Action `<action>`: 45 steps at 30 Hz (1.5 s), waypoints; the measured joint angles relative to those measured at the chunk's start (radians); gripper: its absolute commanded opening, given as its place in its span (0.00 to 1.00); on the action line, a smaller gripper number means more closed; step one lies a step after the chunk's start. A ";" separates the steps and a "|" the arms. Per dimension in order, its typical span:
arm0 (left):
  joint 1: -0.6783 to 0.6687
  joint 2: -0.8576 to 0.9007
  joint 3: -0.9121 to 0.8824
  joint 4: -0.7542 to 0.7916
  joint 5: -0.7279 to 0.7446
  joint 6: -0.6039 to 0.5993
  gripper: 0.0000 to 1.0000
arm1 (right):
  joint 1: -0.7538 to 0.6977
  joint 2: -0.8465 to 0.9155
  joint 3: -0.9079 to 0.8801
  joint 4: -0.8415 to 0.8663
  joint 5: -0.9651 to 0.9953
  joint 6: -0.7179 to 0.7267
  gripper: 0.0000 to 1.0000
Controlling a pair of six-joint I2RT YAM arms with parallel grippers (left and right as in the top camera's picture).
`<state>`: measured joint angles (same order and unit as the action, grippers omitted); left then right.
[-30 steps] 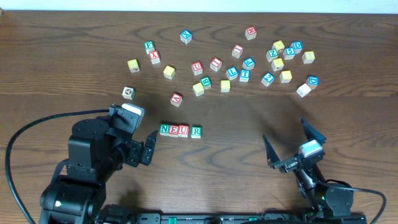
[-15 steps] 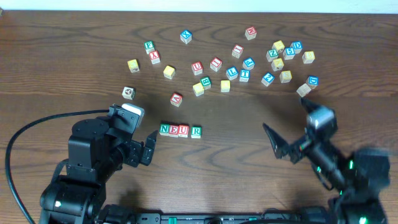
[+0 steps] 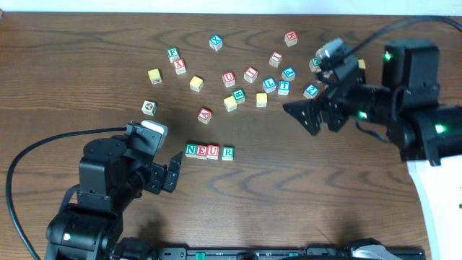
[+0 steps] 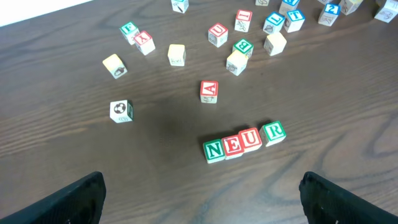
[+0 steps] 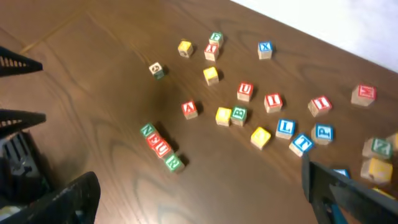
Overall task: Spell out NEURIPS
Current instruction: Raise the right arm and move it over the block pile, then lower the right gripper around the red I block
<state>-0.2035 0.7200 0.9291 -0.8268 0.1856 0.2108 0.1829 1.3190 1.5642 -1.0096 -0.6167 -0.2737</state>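
I have the left gripper (image 4: 202, 186) sitting low at the near left of the wooden table (image 3: 86, 29). Its fingers are spread wide with nothing between them; on its wrist camera the two black tips frame the bottom corners and only bare wood shows in the gap. The right gripper (image 5: 199, 183) is up over the right-hand scatter of cubes, its fingers likewise released and empty (on the overhead its arm covers several cubes there, so I cannot read those).

NEURIPS is partly laid out. Four letters stand in a row just ahead of the left gripper: green N cube (image 3: 191, 150), red E cube (image 3: 203, 151), red U cube (image 3: 214, 152) and green R cube (image 3: 228, 152). The first three touch side to side. The R sits just beside the U, slightly turned, with a thin gap between them.

The other letters lie loose toward the far side. A red I cube (image 3: 250, 74) lies near the middle of that scatter, with a spare red U cube (image 3: 228, 78) just to its left. A blue P cube (image 3: 289, 72) lies further right, just beyond a blue T cube (image 3: 284, 87) and near a blue L cube (image 3: 269, 84). I cannot pick out the S from here.

A red A cube (image 3: 205, 114) lies alone between the row and the scatter. A white cube with a round emblem (image 3: 149, 107) sits off to the left, well apart from the rest.
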 measured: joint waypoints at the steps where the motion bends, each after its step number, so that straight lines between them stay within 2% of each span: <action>1: 0.000 0.000 0.000 -0.001 0.000 0.000 0.98 | 0.000 0.019 0.005 0.016 -0.006 0.001 0.99; 6: 0.000 0.000 0.000 0.000 0.000 0.000 0.98 | 0.026 0.132 0.090 -0.019 0.072 0.044 0.99; 11: 0.000 0.000 0.000 0.000 0.000 0.000 0.98 | 0.128 0.286 0.272 -0.134 0.235 0.070 0.99; 16: 0.000 0.000 0.000 0.000 0.000 0.000 0.98 | 0.201 0.459 0.446 -0.172 0.349 0.085 0.99; 24: 0.000 0.000 0.000 0.000 0.000 0.000 0.98 | 0.206 0.726 0.635 -0.176 0.410 0.106 0.99; 32: 0.000 0.000 0.000 0.000 0.000 0.000 0.98 | 0.204 0.906 0.712 -0.116 0.513 0.108 0.99; 45: 0.000 0.000 0.000 -0.003 0.000 0.000 0.98 | 0.194 1.040 0.713 0.039 0.586 0.060 0.98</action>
<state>-0.2035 0.7200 0.9291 -0.8295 0.1856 0.2108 0.3771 2.3585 2.2768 -0.9707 -0.0307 -0.2134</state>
